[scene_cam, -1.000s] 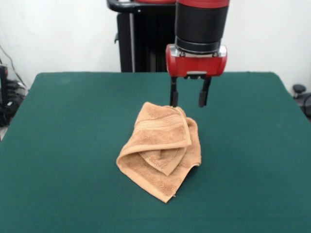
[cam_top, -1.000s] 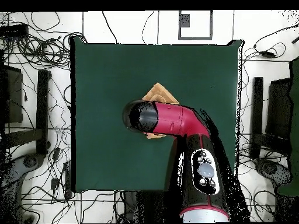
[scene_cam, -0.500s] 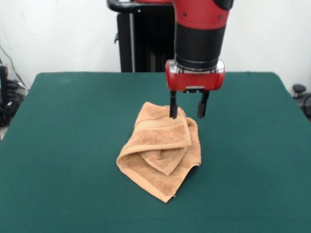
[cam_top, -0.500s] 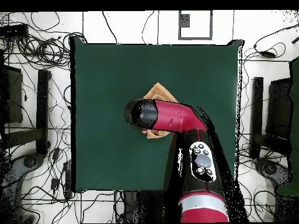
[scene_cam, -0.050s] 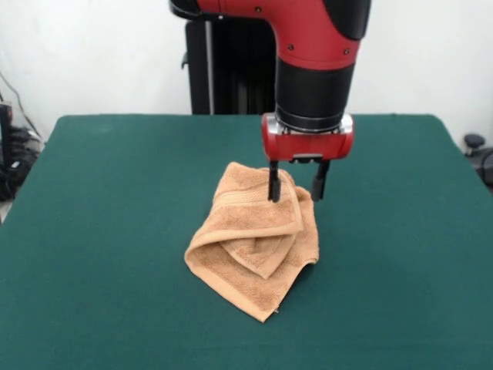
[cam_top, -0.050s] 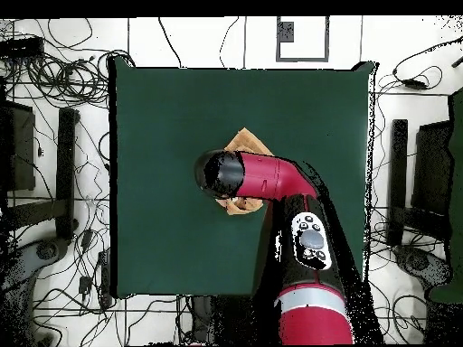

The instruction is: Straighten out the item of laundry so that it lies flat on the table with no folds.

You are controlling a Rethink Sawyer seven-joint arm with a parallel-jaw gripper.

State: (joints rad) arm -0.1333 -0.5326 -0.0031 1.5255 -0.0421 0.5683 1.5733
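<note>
Green cloth covers the big table [scene_cam, -0.050s: 100, 231], and a white wall stands behind it. On the green, near the middle, sits the orange-tan towel [scene_cam, -0.050s: 258, 247]. It is folded over itself in a lumpy heap, with one flap lying across the top. Above its far corner hangs the red and black arm. Its gripper [scene_cam, -0.050s: 296, 187] has its two black fingers spread apart, holding nothing, one over the towel's top edge and one just past it.

From above, the arm hides most of the towel [cam_top, -0.050s: 246, 143].

If the fingers close here, they may pinch two layers at once. Then the whole heap could lift up together and stay folded. The cloth could also slip out.
</note>
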